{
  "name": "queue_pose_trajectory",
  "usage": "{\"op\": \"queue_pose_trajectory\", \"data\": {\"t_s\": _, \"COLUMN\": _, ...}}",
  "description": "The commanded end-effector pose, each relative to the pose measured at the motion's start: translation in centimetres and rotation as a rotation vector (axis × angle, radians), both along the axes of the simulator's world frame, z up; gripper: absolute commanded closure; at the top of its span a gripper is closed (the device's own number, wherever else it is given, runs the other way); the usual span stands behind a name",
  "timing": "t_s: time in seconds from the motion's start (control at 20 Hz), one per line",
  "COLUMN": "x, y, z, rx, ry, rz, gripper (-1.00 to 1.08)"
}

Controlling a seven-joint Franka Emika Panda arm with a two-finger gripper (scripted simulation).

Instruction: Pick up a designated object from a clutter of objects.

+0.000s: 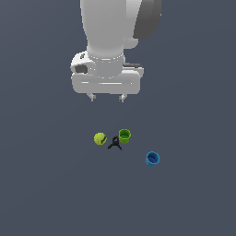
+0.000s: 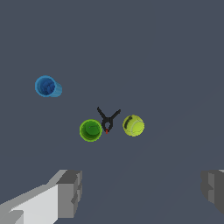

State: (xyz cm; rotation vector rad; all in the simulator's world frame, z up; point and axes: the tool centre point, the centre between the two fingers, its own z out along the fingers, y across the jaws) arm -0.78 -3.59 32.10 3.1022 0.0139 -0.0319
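Observation:
The small bright green cup [image 1: 124, 136] stands upright on the grey floor, mouth up; in the wrist view [image 2: 90, 130] I look down into it. A small black clamp with a red spot [image 1: 115, 144] lies right beside it, and a yellow-green ball [image 1: 100, 138] sits on the clamp's other side. A blue cup [image 1: 152, 158] stands apart toward the exterior view's right. My gripper [image 1: 107, 97] hangs high above the clutter, open and empty. Its fingers [image 2: 70, 192] show wide apart in the wrist view.
The clamp [image 2: 107, 120], the ball [image 2: 133, 126] and the blue cup [image 2: 47, 86] also show in the wrist view. The clamp nearly touches the green cup. The flat dark grey floor [image 1: 193, 203] stretches all around.

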Motion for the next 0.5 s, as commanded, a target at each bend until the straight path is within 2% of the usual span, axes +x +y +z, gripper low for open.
{"op": "queue_pose_trajectory", "data": {"t_s": 0.0, "x": 0.1, "y": -0.6, "z": 0.2, "rx": -0.001, "ry": -0.001, "rz": -0.007, "gripper": -0.92}}
{"op": "queue_pose_trajectory", "data": {"t_s": 0.45, "x": 0.4, "y": 0.0, "z": -1.4, "rx": 0.000, "ry": -0.002, "rz": 0.001, "gripper": -0.92}}
